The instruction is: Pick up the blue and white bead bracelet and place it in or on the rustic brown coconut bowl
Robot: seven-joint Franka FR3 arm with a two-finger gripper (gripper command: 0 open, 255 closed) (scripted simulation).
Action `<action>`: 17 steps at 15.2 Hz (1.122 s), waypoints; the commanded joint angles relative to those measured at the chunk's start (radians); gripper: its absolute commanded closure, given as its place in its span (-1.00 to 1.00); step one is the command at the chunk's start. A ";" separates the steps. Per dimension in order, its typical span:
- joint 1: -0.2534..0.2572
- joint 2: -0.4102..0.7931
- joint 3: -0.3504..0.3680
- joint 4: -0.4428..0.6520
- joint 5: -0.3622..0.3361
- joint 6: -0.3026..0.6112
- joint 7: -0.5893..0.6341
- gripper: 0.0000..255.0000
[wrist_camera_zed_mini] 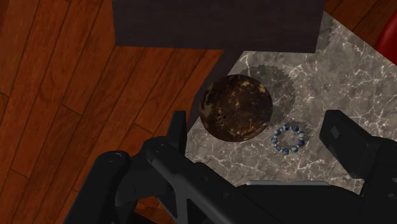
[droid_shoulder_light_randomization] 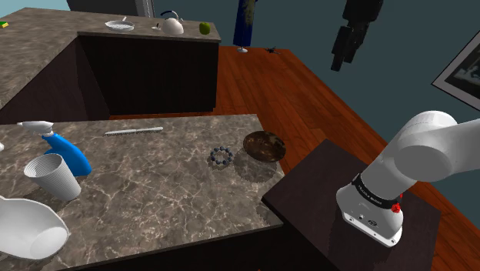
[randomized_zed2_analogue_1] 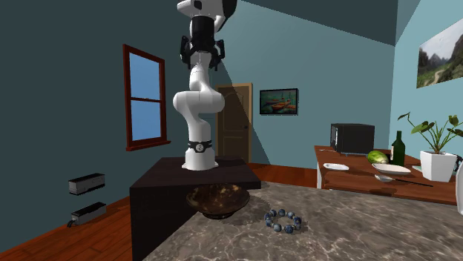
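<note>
The gripper [wrist_camera_zed_mini: 256, 116] hangs high above the counter with its jaws released: the 2 black fingers [wrist_camera_zed_mini: 179, 130] stand wide apart and clasp nothing. In the wrist view the bowl and the bracelet both show far below, in the gap between the fingers, touched by neither. In the second exterior view the gripper [randomized_zed2_analogue_1: 201, 59] points straight down from the folded arm, well above the stand.

The blue and white bead bracelet [wrist_camera_zed_mini: 288, 138] lies flat on the marble counter [droid_shoulder_light_randomization: 154, 192], a closed ring of beads. The brown coconut bowl [wrist_camera_zed_mini: 236, 106] sits upright just beside it, with a narrow strip of counter between them. In the shoulder view the bracelet [droid_shoulder_light_randomization: 221, 156] is at about 8 o'clock from the bowl [droid_shoulder_light_randomization: 264, 145]; in the second exterior view the bracelet [randomized_zed2_analogue_1: 283, 220] is at about 4 o'clock from the bowl [randomized_zed2_analogue_1: 217, 200]. The bowl stands near the counter's edge, next to the dark stand [droid_shoulder_light_randomization: 308, 189].

Further along the counter in the shoulder view, at about 9 o'clock from the bracelet and well apart from it, a blue spray bottle [droid_shoulder_light_randomization: 68, 152] stands beside an upright white cup [droid_shoulder_light_randomization: 52, 175]. A slim silver utensil [droid_shoulder_light_randomization: 135, 131] lies at about 10 o'clock from the bracelet.
</note>
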 commanded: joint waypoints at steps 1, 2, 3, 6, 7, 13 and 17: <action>0.000 0.000 0.000 0.000 0.000 0.000 0.000 -1.00; 0.004 0.003 0.008 -0.028 0.009 0.037 0.007 -1.00; 0.008 0.007 0.016 -0.055 0.017 0.074 0.014 -1.00; 0.022 0.030 0.042 -0.127 0.043 0.189 0.034 -1.00; 0.026 0.042 0.051 -0.148 0.051 0.228 0.041 -1.00; 0.055 0.148 0.108 -0.247 0.098 0.473 0.078 -1.00; 0.071 0.257 0.149 -0.282 0.123 0.644 0.103 -1.00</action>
